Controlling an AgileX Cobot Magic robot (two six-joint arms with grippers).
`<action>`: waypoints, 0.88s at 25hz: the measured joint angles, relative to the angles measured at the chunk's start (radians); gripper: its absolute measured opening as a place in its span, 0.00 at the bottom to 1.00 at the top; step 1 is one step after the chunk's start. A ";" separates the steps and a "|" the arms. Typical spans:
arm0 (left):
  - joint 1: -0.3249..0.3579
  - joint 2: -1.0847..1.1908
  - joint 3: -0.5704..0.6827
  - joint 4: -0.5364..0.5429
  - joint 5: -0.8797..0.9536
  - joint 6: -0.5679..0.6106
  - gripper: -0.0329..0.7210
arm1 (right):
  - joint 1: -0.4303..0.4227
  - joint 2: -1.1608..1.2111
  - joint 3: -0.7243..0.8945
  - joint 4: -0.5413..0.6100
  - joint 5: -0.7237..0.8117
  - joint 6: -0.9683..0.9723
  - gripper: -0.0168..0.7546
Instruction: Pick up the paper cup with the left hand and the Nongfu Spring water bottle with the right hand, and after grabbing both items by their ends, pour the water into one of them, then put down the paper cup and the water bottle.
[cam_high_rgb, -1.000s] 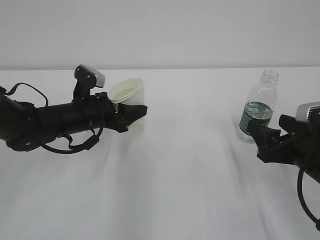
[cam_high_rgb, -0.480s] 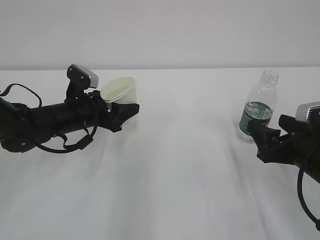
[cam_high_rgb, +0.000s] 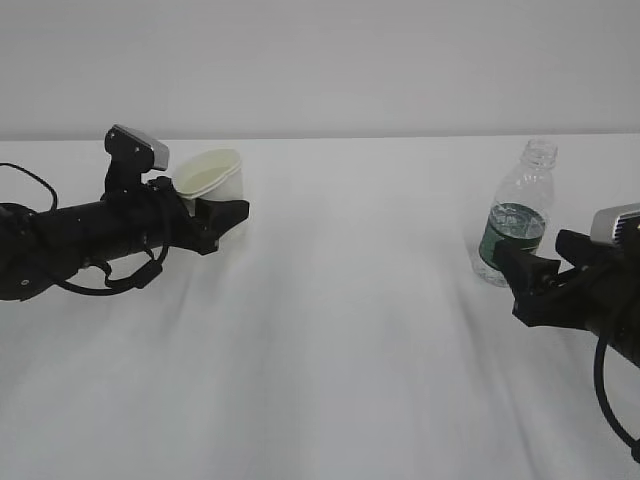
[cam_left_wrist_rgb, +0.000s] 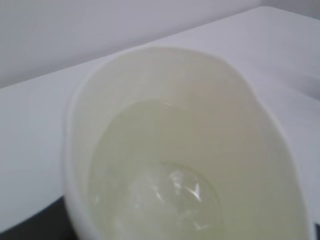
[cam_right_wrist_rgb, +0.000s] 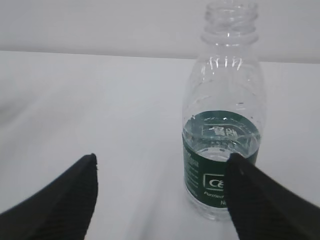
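Note:
The white paper cup (cam_high_rgb: 212, 178) is held by its lower part in my left gripper (cam_high_rgb: 218, 212), which is shut on it; the cup tips slightly. In the left wrist view the paper cup (cam_left_wrist_rgb: 165, 75) fills the frame and hides the fingers, with clear water (cam_left_wrist_rgb: 165, 197) pooled inside. The water bottle (cam_high_rgb: 514, 216) stands upright and uncapped at the right. My right gripper (cam_high_rgb: 535, 272) is open just in front of it. In the right wrist view the bottle (cam_right_wrist_rgb: 224, 105), with water (cam_right_wrist_rgb: 220, 142) up to the top of the label, stands beyond the right fingertip (cam_right_wrist_rgb: 260, 200), apart from the left one.
A white cloth-covered table (cam_high_rgb: 340, 340) spans the view, with a pale wall behind its far edge. Between the two arms lies bare cloth. A black cable (cam_high_rgb: 610, 400) hangs from the right arm near the right edge.
My left arm has moved to the left with the paper cup still in its grip. The right gripper and the bottle have stayed where they were.

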 joint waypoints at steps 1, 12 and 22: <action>0.002 0.000 0.000 0.000 0.000 0.000 0.60 | 0.000 0.000 0.000 0.000 0.000 0.000 0.78; 0.009 0.007 0.000 -0.063 0.016 0.074 0.60 | 0.000 0.000 0.000 -0.002 0.000 0.004 0.78; 0.009 0.019 0.000 -0.087 0.024 0.113 0.60 | 0.000 0.000 0.000 -0.008 0.000 0.006 0.78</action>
